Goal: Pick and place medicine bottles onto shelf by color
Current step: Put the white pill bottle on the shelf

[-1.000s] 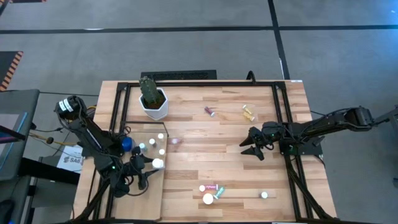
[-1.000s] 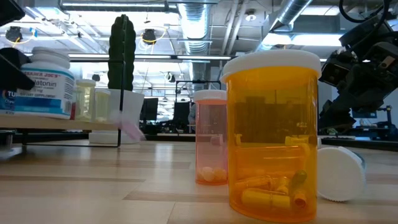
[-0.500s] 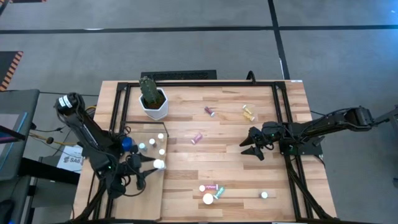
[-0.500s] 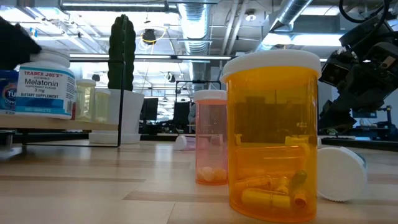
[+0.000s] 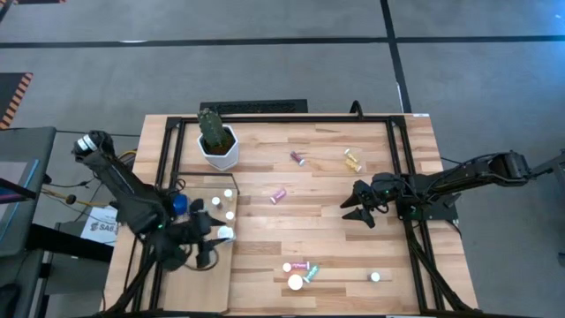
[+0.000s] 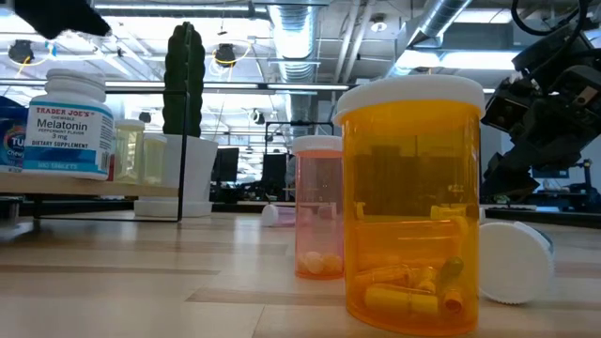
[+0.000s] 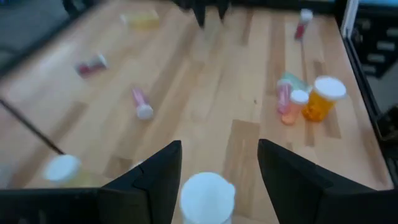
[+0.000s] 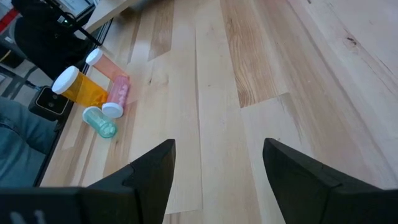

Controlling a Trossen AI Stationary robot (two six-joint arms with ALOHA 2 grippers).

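The shelf (image 5: 201, 274), a pale raised board at the table's left, carries several upright bottles. Among them are a blue-capped one (image 5: 180, 204) and a white bottle labelled Melatonin (image 6: 68, 127). My left gripper (image 7: 219, 146) hangs open above that bottle's white cap (image 7: 207, 196) without touching it. A pink bottle (image 5: 279, 195) lies on its side mid-table. Another pink (image 5: 297, 158) and an amber (image 5: 353, 160) bottle lie farther back. An upright amber bottle (image 5: 296, 283), a pink one (image 5: 300, 265) and a green one (image 5: 311, 276) sit near the front edge. My right gripper (image 5: 357, 212) waits open at the right.
A cactus in a white hexagonal pot (image 5: 218, 141) stands behind the shelf at the far left. A black metal frame (image 5: 397, 177) borders the table's sides. A white-capped bottle (image 5: 375, 276) sits alone near the front right. Bare planks lie between the shelf and my right gripper.
My left gripper has risen straight up from beside the Melatonin bottle, which stays upright on the shelf. The pink bottle has rolled from next to the shelf toward the table's middle and come to rest on its side.
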